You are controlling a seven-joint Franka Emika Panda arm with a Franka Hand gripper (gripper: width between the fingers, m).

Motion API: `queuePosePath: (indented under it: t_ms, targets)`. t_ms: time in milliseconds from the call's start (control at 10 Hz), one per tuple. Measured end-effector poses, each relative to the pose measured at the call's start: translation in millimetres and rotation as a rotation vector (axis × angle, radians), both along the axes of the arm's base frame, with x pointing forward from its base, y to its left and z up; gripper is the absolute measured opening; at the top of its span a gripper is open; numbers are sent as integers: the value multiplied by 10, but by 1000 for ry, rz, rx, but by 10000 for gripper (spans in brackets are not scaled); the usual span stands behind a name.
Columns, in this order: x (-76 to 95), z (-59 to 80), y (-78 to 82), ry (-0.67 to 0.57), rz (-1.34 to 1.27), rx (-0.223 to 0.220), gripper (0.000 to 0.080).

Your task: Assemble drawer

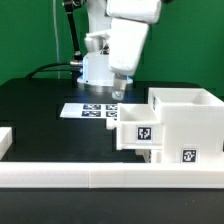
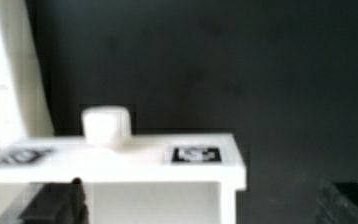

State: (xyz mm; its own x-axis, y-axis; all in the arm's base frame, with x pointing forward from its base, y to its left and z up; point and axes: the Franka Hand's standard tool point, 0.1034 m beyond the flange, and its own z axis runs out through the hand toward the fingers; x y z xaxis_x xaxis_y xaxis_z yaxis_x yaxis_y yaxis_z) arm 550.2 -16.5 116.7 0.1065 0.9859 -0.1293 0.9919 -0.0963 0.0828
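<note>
The tall white casing (image 1: pixel 186 112) stands at the exterior view's right, open on top, with a tag on its front. A smaller white tray (image 1: pixel 140 130) with a tag sits against the casing's left side. In the wrist view the tray (image 2: pixel 123 160) shows its round front knob (image 2: pixel 105 126) and two tags, with a white wall (image 2: pixel 11 70) beside it. My gripper (image 1: pixel 117 94) hangs just above and behind the tray. It is open and empty (image 2: pixel 202 205): one dark finger (image 2: pixel 51 204) is over the tray and the other (image 2: pixel 352 198) over bare table.
The marker board (image 1: pixel 92 110) lies on the black table behind the tray. A low white border wall (image 1: pixel 90 178) runs along the front. Another white part (image 1: pixel 5 140) shows at the exterior view's left edge.
</note>
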Motion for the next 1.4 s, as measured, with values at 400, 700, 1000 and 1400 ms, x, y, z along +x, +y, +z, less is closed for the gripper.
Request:
queuePosePath:
  t_ms: [400, 700, 1000, 1400]
  targets:
    - [-33, 14, -318, 47, 23, -16, 649]
    - [-35, -198, -546, 53, 63, 71, 649]
    - [92, -297, -785, 56, 110, 147, 649]
    - [85, -301, -823, 61, 96, 151, 649]
